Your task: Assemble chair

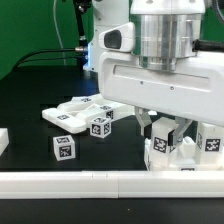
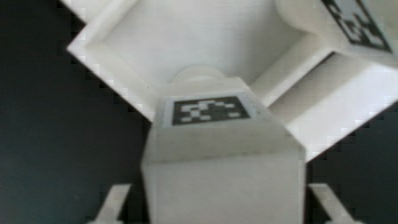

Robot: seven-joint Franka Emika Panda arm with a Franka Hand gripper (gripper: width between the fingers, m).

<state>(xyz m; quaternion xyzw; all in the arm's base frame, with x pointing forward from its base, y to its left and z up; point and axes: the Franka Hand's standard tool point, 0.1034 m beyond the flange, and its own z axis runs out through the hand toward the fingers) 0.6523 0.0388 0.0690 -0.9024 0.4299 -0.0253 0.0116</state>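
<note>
Black table [image 1: 30, 90], green backdrop, cables trailing behind. White rail [image 1: 60, 183] along the near edge.

Gripper [image 1: 163, 128] is low over a cluster of white parts [image 1: 210, 142] at the exterior view's right, close behind the rail. The wrist view shows a tagged square post [image 2: 214, 150] running up between the two fingers [image 2: 121, 205], its far end lying over an angled white frame piece [image 2: 125, 60]. The fingers sit narrow, close on either side of the post. They press on it, holding it between them.

Other chair parts are loose, towards the exterior view's left:
- flat slabs [image 1: 72, 108] lying overlapped, mid-table
- one tagged block [image 1: 100, 126] just in front of them
- a second tagged block [image 1: 63, 148] nearer the rail, apart from the rest
- a white sliver [image 1: 3, 140] at the picture's edge, cut off, not identifiable

Progress, as a judgement: early to middle. Work is centred on the right-hand cluster, probably seating the post into the frame. No joint can be confirmed as made. Slabs and both blocks are unattached, so most of the assembly remains.
</note>
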